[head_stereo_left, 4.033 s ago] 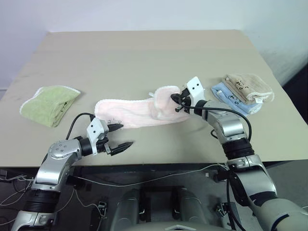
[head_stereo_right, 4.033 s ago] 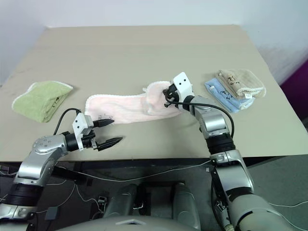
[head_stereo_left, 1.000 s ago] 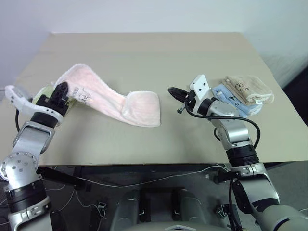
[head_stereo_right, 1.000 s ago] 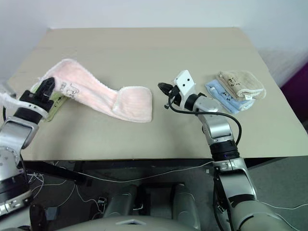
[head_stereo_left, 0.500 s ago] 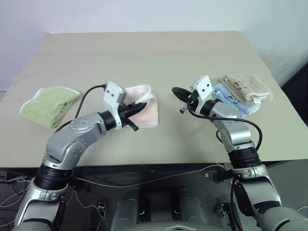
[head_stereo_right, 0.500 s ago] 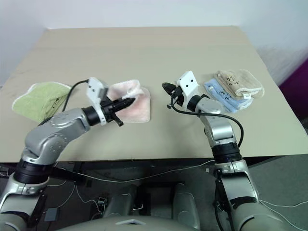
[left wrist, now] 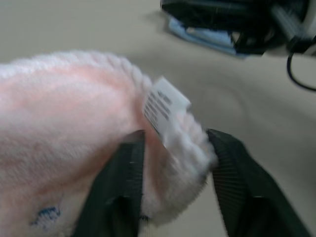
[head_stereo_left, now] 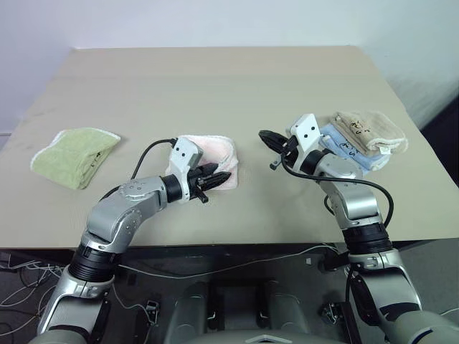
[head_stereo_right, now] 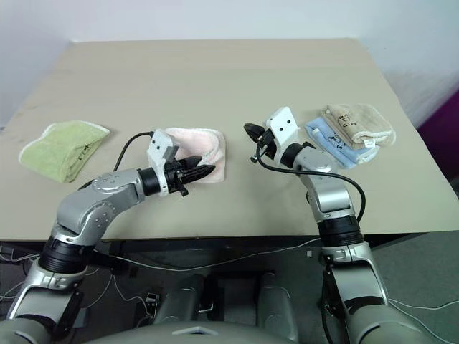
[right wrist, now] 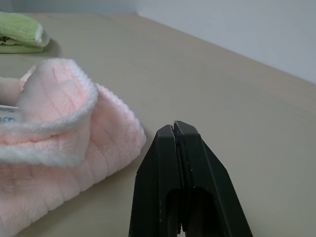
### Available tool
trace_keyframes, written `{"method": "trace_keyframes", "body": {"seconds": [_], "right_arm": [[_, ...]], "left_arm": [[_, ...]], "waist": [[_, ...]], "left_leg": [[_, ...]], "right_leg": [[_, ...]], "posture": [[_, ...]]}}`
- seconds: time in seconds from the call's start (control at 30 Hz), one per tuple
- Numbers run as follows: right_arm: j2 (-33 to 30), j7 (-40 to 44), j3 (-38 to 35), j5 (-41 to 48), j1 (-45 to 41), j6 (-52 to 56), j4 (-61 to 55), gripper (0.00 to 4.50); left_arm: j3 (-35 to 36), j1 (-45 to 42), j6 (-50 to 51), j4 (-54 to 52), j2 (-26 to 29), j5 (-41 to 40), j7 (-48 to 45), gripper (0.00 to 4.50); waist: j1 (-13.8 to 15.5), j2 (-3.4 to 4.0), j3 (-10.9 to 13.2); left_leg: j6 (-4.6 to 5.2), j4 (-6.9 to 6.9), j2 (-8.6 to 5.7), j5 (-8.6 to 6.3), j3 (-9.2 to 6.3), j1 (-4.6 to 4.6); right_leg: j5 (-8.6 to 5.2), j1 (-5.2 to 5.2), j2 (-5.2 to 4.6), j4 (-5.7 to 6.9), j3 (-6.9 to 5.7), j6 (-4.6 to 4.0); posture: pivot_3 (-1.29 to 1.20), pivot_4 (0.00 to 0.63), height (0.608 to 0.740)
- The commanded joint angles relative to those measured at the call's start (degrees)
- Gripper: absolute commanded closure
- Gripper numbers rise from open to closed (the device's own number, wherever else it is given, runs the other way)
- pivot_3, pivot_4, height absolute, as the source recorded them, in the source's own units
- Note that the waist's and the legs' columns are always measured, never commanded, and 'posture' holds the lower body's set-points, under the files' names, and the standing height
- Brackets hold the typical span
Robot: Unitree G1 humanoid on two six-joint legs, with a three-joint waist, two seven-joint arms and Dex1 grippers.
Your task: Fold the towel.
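Both arms are showing rounded silver-grey shells joined by black ribbed collars. A white boxy block with small dark dots is sitting on each wrist, and a thin black cable is looping from it back along the forearm. The left gripper (head_stereo_left: pixel 216 178) and right gripper (head_stereo_left: pixel 264 135) are ending in black tapered fingers (left wrist: pixel 236 185) with finely ribbed inner faces.

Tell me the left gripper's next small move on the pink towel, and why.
Probably draw the left gripper straight back off the towel. Its fingers stand apart around the tagged corner, and the towel lies doubled on the table. The right gripper is shut and clear of the cloth.
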Motion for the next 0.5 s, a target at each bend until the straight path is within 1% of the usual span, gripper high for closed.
{"method": "trace_keyframes", "body": {"seconds": [0.03, 0.07, 0.13, 0.17, 0.2, 0.3, 0.4, 0.5], "right_arm": [[-0.2, -0.2, -0.9, 0.6, -0.5, -0.3, -2.8, 4.50], [-0.2, -0.2, -0.8, 0.6, -0.5, -0.3, -2.9, 4.50], [-0.2, -0.2, -0.8, 0.7, -0.6, -0.1, -3.2, 4.50], [-0.2, -0.1, -0.8, 0.7, -0.7, 0.0, -3.5, 4.50], [-0.3, -0.1, -0.8, 0.8, -0.6, 0.2, -3.9, 4.50], [-0.1, 0.0, -0.6, 1.1, -0.7, 1.1, -5.3, 4.50], [1.3, 0.2, 0.4, 2.1, -1.7, 3.0, -7.0, 4.50], [4.1, -0.2, 1.9, 2.6, -4.1, 5.4, -7.0, 4.50]], "left_arm": [[4.3, 1.0, 1.5, -4.4, -0.5, -3.9, -1.0, 1.16], [5.8, 1.4, 2.0, -5.2, -0.7, -5.5, -1.1, 0.85], [10.8, 2.1, 3.4, -6.4, -1.1, -11.3, -1.2, 0.13], [13.6, 2.5, 3.9, -6.8, -1.0, -14.1, -1.3, 0.02], [15.9, 2.9, 4.2, -6.9, -0.7, -15.9, -1.0, 0.02], [19.1, 3.4, 4.3, -5.4, 1.5, -14.6, 0.5, 0.02], [18.0, 2.7, -1.0, -0.8, 4.2, -5.0, 2.5, 0.02], [15.1, 2.0, -5.7, 2.6, 4.7, 1.4, 1.4, 0.61]], "waist": [[0.0, 0.00, 0.0], [0.0, 0.00, 0.0], [-0.1, -0.01, 0.0], [-0.1, -0.02, 0.0], [-0.1, -0.01, 0.0], [-0.1, -0.01, 0.0], [0.1, -0.01, 0.0], [0.0, -0.01, 0.0]], "left_leg": [[0.00, 0.01, 0.00, 0.00, 0.00, 0.00], [0.00, 0.01, 0.00, 0.00, 0.00, 0.00], [0.00, 0.01, 0.01, 0.00, 0.00, 0.00], [0.00, 0.02, 0.01, 0.01, -0.02, 0.00], [0.00, 0.02, 0.02, 0.01, -0.02, 0.00], [0.00, 0.03, 0.02, 0.01, -0.03, 0.00], [0.00, 0.04, 0.00, 0.01, -0.03, 0.00], [0.00, 0.04, -0.02, 0.00, -0.02, 0.00]], "right_leg": [[0.00, 0.00, 0.00, 0.00, 0.00, 0.00], [0.00, 0.00, 0.00, 0.01, 0.00, 0.00], [0.00, 0.00, 0.01, 0.02, 0.00, 0.00], [0.00, 0.00, 0.01, 0.02, 0.00, 0.00], [0.00, 0.00, 0.01, 0.03, 0.00, 0.00], [0.00, 0.00, 0.01, 0.03, 0.00, 0.00], [0.00, 0.02, 0.03, 0.03, -0.03, 0.01], [0.00, 0.02, 0.03, 0.02, -0.03, 0.01]], "posture": [[0.00, 0.150, 0.740], [0.00, 0.150, 0.740], [0.00, 0.150, 0.740], [0.00, 0.150, 0.740], [0.00, 0.150, 0.740], [0.00, 0.150, 0.740], [0.00, 0.150, 0.740], [0.00, 0.150, 0.740]]}}
